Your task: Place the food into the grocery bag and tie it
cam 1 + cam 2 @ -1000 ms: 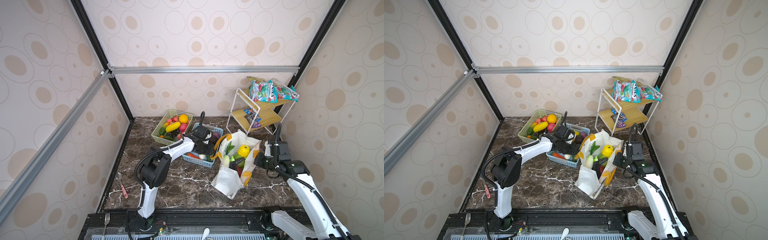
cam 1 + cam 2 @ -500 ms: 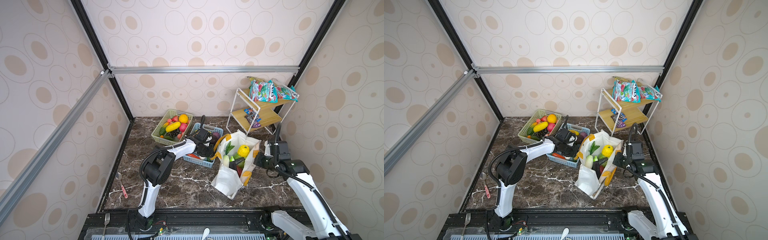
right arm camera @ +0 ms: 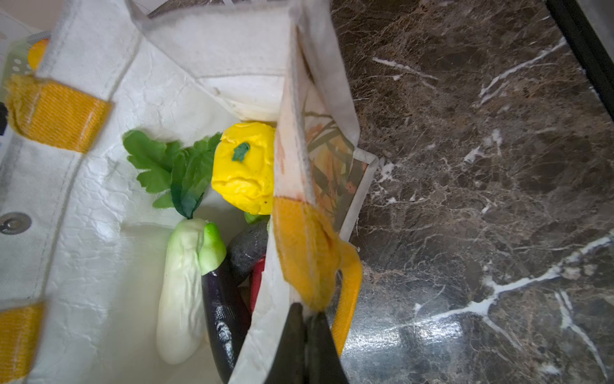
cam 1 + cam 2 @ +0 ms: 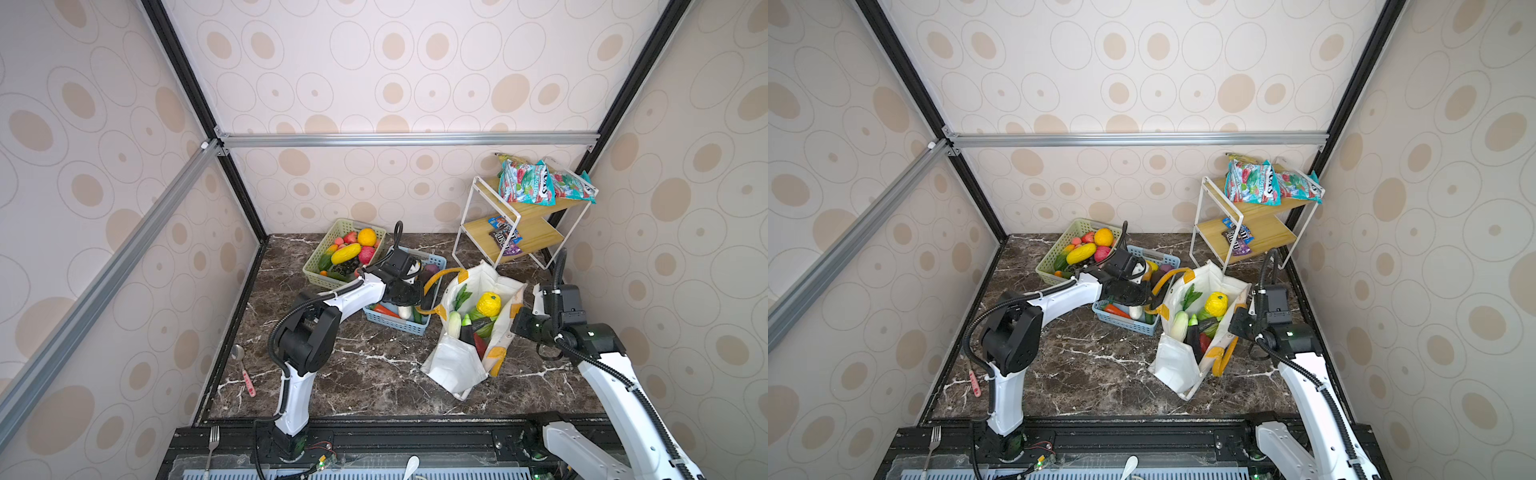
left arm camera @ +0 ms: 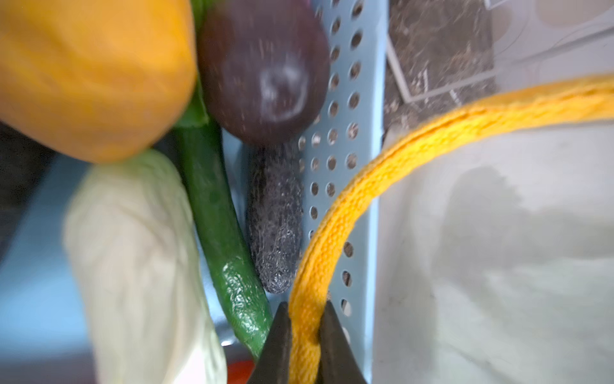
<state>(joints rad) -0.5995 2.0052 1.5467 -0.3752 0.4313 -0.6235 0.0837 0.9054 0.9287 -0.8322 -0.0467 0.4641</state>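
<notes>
The grocery bag (image 4: 457,365) (image 4: 1177,365) stands open-mouthed on the dark marble tabletop (image 4: 374,374), right of centre in both top views and leaning toward the lower edge of the frame. It touches the light blue basket (image 4: 399,326) on its left.

The left gripper (image 4: 426,293) (image 5: 305,319) reaches across that basket. In the left wrist view its two dark fingertips are pressed together on the yellow-orange handle loop (image 5: 335,216) (image 4: 440,272), which arches up from the bag's left rim. Beside the strap, inside the blue basket, lie a long green piece (image 5: 226,249), a dark purple round piece (image 5: 265,76) and a pale whitish piece (image 5: 139,259).

The right gripper (image 4: 517,322) (image 3: 307,312) sits at the bag's right wall. In the right wrist view its fingertips are pinched on the fabric rim, right at the base of the second handle (image 3: 349,292), whose orange patch bunches above the tips.

Food already lies in the bag: a yellow knobbly fruit (image 3: 246,166) (image 4: 488,303), a leafy white radish (image 3: 182,289) (image 4: 454,324), a dark aubergine (image 3: 222,316) and a red piece (image 3: 256,282).

More produce fills the pale green basket (image 4: 316,270) behind the blue one. At the upper right, a white wire shelf (image 4: 519,232) carries teal-and-red snack packets (image 4: 525,183).
</notes>
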